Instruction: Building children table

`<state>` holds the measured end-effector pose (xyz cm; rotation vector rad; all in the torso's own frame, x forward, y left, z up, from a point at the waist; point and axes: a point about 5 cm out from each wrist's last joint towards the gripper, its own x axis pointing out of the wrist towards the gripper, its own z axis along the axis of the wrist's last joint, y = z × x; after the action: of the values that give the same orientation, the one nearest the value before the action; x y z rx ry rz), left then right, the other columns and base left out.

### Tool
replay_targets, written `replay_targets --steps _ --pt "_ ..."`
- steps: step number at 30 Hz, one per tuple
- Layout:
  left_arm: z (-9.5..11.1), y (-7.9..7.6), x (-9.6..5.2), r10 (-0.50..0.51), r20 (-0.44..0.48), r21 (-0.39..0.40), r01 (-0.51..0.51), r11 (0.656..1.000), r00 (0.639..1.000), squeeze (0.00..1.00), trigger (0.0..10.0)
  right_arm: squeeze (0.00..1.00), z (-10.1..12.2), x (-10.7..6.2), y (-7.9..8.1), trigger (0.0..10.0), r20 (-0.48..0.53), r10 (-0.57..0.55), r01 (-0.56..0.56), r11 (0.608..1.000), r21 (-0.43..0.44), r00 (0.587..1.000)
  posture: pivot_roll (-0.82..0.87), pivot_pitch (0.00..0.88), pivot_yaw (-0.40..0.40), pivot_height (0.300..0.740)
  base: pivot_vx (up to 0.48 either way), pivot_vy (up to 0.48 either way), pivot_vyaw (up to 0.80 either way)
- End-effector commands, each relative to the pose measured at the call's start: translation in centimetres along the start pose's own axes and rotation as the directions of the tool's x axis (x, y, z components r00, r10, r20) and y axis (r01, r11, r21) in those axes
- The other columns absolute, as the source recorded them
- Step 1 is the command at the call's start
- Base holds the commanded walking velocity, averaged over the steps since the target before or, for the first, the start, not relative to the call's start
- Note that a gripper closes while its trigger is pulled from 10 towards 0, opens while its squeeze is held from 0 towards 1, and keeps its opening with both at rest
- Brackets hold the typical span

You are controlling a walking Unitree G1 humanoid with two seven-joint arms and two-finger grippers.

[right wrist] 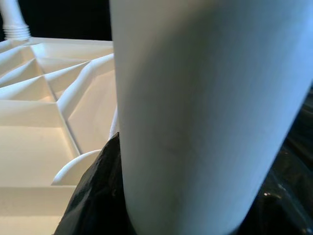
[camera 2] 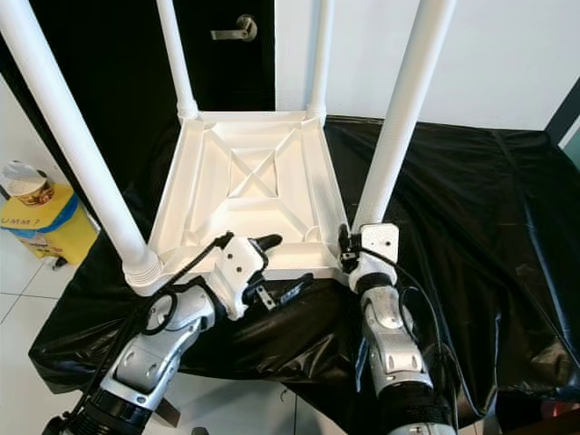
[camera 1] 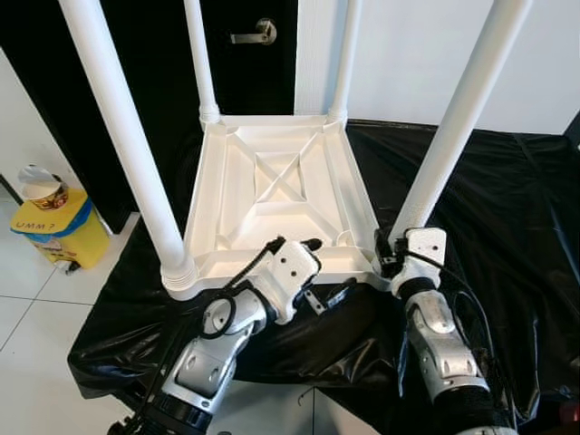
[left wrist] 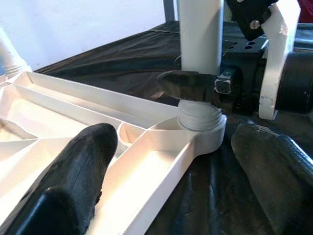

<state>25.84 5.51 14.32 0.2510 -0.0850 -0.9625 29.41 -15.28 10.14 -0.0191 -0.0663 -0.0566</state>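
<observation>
A white plastic table top [camera 1: 272, 181] lies upside down on a black sheet, with four white legs standing up from its corners. The near left leg [camera 1: 122, 127] and the near right leg [camera 1: 462, 118] rise close to me. My left gripper [camera 1: 324, 270] is open and straddles the near rim of the table top, one finger [left wrist: 73, 176] inside the rim and the other outside over the sheet. My right gripper [camera 1: 385, 249] is shut on the near right leg [right wrist: 205, 107] just above its threaded base [left wrist: 200, 120].
The black plastic sheet [camera 1: 507, 199] covers the low surface under the table top. A yellow bin [camera 1: 54, 227] with a cup on it stands on the white tile floor at the left. A black door with a handle [camera 1: 254, 34] is behind.
</observation>
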Motion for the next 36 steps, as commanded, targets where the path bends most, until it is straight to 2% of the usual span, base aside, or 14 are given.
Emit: replay_targets --steps 1,9,22,23,24,25,30,32,36 --pt "0.3 -0.1 -0.1 -0.001 0.001 0.016 0.001 1.000 1.000 0.00 10.0 0.00 -2.4 -1.0 -1.5 10.0 -0.122 -0.087 0.083 0.996 -0.039 0.989 0.08 0.014 -0.044 0.740 0.000 0.000 0.00" --pt "0.2 -0.2 -0.3 0.021 -0.002 0.014 -0.021 1.000 1.000 0.00 10.0 0.00 -1.8 -1.4 -1.0 10.0 -0.121 -0.123 0.118 0.992 -0.046 0.985 0.11 0.016 -0.079 0.740 0.000 0.000 0.00" --pt "0.3 0.2 -0.4 0.051 0.002 0.027 -0.051 0.998 0.999 0.00 10.0 0.00 -0.9 -0.9 -1.2 10.0 -0.100 -0.139 0.134 0.990 -0.050 0.985 0.14 0.000 -0.102 0.740 0.000 0.000 0.00" --pt "0.3 0.2 -0.3 0.054 0.000 0.028 -0.054 0.998 0.999 0.00 10.0 0.43 -0.9 -0.9 -1.3 10.0 -0.100 -0.139 0.134 0.990 -0.050 0.985 0.13 0.003 -0.102 0.740 0.000 0.000 0.00" --pt "0.3 0.2 -0.3 0.054 0.000 0.028 -0.054 0.998 0.999 0.00 10.0 0.43 -0.9 -0.9 -1.3 10.0 -0.100 -0.139 0.134 0.990 -0.050 0.985 0.13 0.003 -0.102 0.740 0.000 0.000 0.00" --pt "0.3 0.1 -0.3 0.056 0.001 0.026 -0.056 0.998 0.998 0.00 10.0 1.00 -0.8 -1.0 -1.3 10.0 -0.100 -0.137 0.133 0.990 -0.050 0.986 0.13 0.004 -0.102 0.740 0.000 0.000 0.00" --pt "0.4 -0.3 -0.1 0.052 0.009 0.019 -0.052 0.998 0.999 0.00 10.0 1.00 -0.4 -1.0 -1.3 10.0 -0.077 -0.109 0.107 0.994 -0.030 0.991 0.14 0.013 -0.108 0.740 0.000 0.000 0.00" --pt "0.3 -0.4 -0.3 0.057 0.004 0.015 -0.057 0.998 0.998 0.00 10.0 1.00 0.2 -0.9 -1.3 10.0 -0.034 -0.056 0.055 0.998 -0.015 0.998 0.14 0.021 -0.113 0.740 0.000 0.000 0.00" --pt "0.3 -0.5 -0.3 0.059 0.003 0.013 -0.059 0.998 0.998 0.00 10.0 1.00 0.5 -0.9 -1.2 10.0 -0.013 -0.017 0.017 1.000 -0.005 1.000 0.14 0.022 -0.116 0.740 0.000 0.000 0.00"
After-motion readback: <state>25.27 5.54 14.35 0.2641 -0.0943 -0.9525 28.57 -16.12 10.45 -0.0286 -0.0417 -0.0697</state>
